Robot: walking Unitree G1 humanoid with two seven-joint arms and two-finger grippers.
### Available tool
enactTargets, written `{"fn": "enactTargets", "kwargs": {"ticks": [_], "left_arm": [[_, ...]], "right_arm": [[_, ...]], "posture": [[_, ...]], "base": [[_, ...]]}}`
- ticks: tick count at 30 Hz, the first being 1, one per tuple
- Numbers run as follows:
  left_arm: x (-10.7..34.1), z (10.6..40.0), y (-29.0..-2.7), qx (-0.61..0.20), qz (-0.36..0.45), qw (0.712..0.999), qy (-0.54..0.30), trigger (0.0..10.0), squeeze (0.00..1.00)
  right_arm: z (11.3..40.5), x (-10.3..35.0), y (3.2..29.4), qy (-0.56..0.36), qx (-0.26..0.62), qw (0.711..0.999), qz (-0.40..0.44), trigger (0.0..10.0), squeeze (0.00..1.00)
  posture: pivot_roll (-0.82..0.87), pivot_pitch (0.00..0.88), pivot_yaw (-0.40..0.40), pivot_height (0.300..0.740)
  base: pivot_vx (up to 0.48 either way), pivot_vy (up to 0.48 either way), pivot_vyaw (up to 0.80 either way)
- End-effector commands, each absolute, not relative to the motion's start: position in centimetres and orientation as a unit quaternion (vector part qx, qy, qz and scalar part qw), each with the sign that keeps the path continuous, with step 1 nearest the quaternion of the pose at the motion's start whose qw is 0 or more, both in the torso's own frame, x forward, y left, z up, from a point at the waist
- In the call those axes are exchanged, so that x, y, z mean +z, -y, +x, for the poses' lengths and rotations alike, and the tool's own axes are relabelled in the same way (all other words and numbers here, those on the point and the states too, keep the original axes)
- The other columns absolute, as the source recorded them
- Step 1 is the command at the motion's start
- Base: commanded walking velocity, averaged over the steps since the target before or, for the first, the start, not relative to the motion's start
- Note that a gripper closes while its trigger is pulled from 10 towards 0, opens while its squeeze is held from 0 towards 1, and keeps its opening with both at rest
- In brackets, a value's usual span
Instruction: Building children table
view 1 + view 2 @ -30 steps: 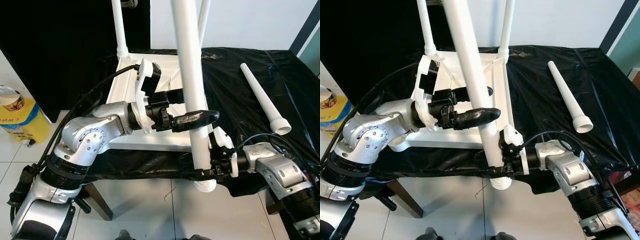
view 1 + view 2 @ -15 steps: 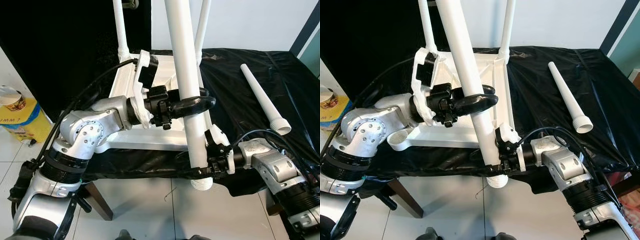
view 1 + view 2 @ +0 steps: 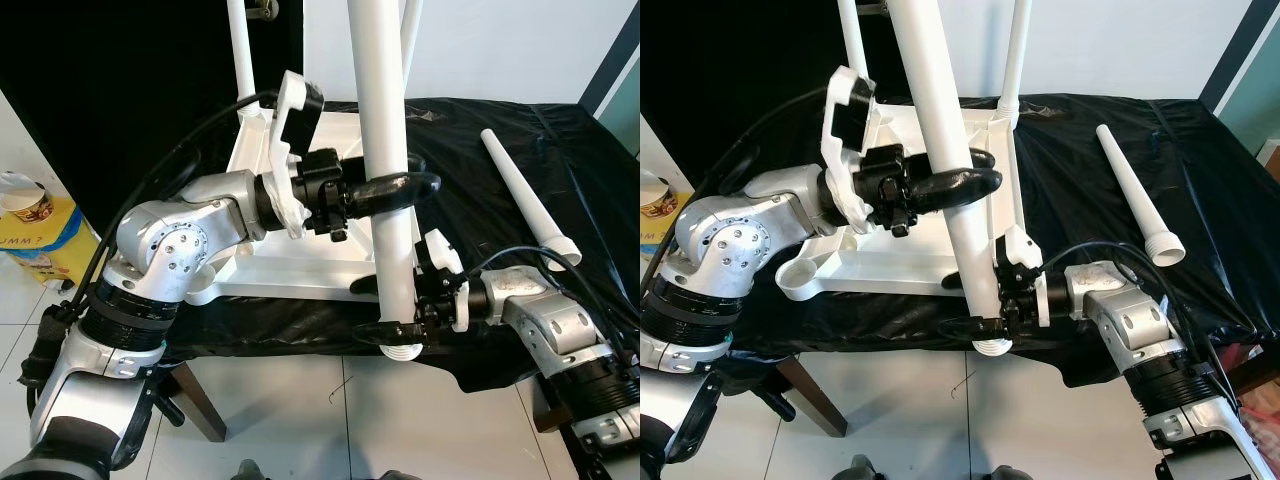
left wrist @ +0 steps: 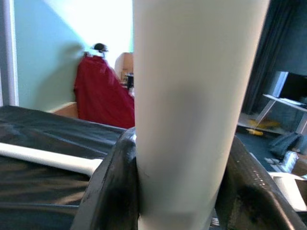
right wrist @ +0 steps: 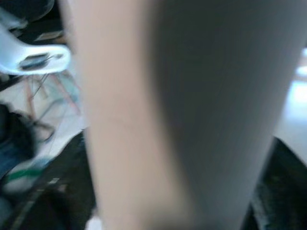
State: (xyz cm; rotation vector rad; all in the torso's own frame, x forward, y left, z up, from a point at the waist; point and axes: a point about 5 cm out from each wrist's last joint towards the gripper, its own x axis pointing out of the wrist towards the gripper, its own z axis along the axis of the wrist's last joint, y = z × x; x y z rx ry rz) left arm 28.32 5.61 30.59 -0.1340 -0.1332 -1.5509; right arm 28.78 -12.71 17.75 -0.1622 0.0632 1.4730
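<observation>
Nearest, the right gripper's fingers stand open around the bottom of a white leg (image 3: 392,220) just above its ribbed end, which hangs past the table edge over the floor (image 3: 300,410); its far finger's tip shows to the left of the leg. Higher up, the left gripper (image 3: 395,190) has its black fingers (image 4: 108,184) wrapped tight round the same leg, which stands near upright and runs off the frame's top. Behind it the white tabletop (image 3: 900,265) lies upside down on the black sheet (image 3: 480,215), with two fitted legs (image 3: 238,55) rising out of view. Farther right, a loose leg (image 3: 528,200) lies flat on the sheet, apart from the tabletop. Close up, the right wrist view is blurred.
</observation>
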Motion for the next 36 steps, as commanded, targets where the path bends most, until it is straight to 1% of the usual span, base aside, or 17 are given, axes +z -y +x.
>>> {"fn": "enactTargets", "kwargs": {"ticks": [1,2,3,5,6,8,9,11,14,16,17,18,20,21,22,26,36], "left_arm": [[32.4,28.7,-5.6,-0.691,-0.040,0.715,0.098,10.0,0.00],[32.4,28.7,-5.6,-0.691,-0.040,0.715,0.098,10.0,0.00],[33.2,29.5,-5.4,-0.663,-0.039,0.741,0.095,10.0,0.00],[33.5,29.7,-5.4,-0.655,-0.039,0.748,0.097,10.0,0.00],[34.1,30.0,-5.3,-0.639,-0.035,0.761,0.103,10.0,0.00],[34.3,30.2,-5.2,-0.631,-0.033,0.768,0.105,10.0,0.00],[34.5,30.8,-5.0,-0.607,-0.025,0.787,0.105,10.0,0.00],[34.7,31.4,-4.9,-0.587,-0.030,0.802,0.104,10.0,0.00],[34.8,31.6,-4.9,-0.582,-0.033,0.806,0.103,10.0,0.00],[35.0,32.0,-4.8,-0.567,-0.030,0.816,0.111,10.0,0.00],[35.2,32.7,-4.6,-0.543,-0.030,0.832,0.114,10.0,0.00],[35.2,32.7,-4.6,-0.543,-0.030,0.832,0.114,10.0,0.00],[35.4,33.6,-4.3,-0.505,-0.031,0.854,0.117,10.0,0.00],[35.4,33.6,-4.3,-0.505,-0.031,0.854,0.117,10.0,0.00],[35.5,34.1,-4.1,-0.479,-0.022,0.869,0.124,10.0,0.00],[35.6,34.8,-3.4,-0.427,-0.013,0.894,0.136,10.0,0.00],[35.9,35.1,-2.1,-0.389,0.002,0.908,0.155,10.0,0.00]], "right_arm": [[29.7,18.9,13.1,-0.004,0.642,0.763,-0.074,10.0,1.00],[29.7,18.9,13.1,-0.004,0.642,0.763,-0.074,10.0,1.00],[30.8,19.8,13.1,0.023,0.601,0.795,-0.080,10.0,1.00],[31.3,20.2,13.2,0.037,0.583,0.808,-0.082,10.0,1.00],[32.4,20.7,13.2,0.055,0.536,0.839,-0.078,10.0,1.00],[32.8,20.8,13.2,0.060,0.519,0.849,-0.076,10.0,1.00],[33.3,20.9,13.1,0.069,0.489,0.866,-0.079,10.0,0.00],[34.0,21.2,13.1,0.083,0.450,0.886,-0.075,10.0,0.00],[34.2,21.3,13.0,0.088,0.436,0.893,-0.072,10.0,0.00],[34.7,21.6,12.9,0.101,0.400,0.909,-0.061,10.0,0.00],[35.0,21.8,12.7,0.114,0.369,0.921,-0.058,10.0,0.00],[35.0,21.8,12.7,0.114,0.369,0.921,-0.058,10.0,0.00],[35.4,22.1,12.1,0.127,0.325,0.935,-0.057,10.0,0.00],[35.4,22.1,12.1,0.127,0.325,0.935,-0.057,10.0,0.00],[35.6,22.2,11.7,0.141,0.295,0.943,-0.063,10.0,0.00],[35.8,22.7,10.8,0.165,0.229,0.957,-0.063,10.0,0.00],[36.4,22.7,10.2,0.192,0.121,0.972,-0.068,10.0,0.00]], "posture": [[0.00,0.000,-0.043,0.740],[0.00,0.000,-0.043,0.740],[0.00,0.000,-0.042,0.740],[0.00,0.000,-0.042,0.740],[0.00,0.000,-0.042,0.740],[0.00,0.002,-0.042,0.740],[0.00,0.004,-0.042,0.740],[0.00,0.009,-0.043,0.740],[0.00,0.009,-0.043,0.740],[-0.01,0.012,-0.040,0.740],[-0.01,0.015,-0.036,0.740],[-0.01,0.015,-0.036,0.740],[-0.02,0.017,-0.028,0.740],[-0.02,0.017,-0.028,0.740],[-0.02,0.018,-0.022,0.740],[-0.03,0.022,-0.015,0.740],[-0.04,0.019,-0.011,0.740]], "base": [[0.000,0.000,0.00],[0.000,0.000,0.00],[0.000,0.000,0.00],[0.000,0.000,0.00],[0.000,0.000,0.00],[0.000,0.000,0.00],[0.000,0.000,0.00],[0.000,0.000,0.00],[0.000,0.000,0.00],[0.000,0.000,0.00],[0.000,0.000,0.00],[0.000,0.000,0.00],[0.000,0.000,0.00],[0.000,0.000,0.00],[0.000,0.000,0.00],[0.000,0.000,0.00],[0.000,0.000,0.00]]}}
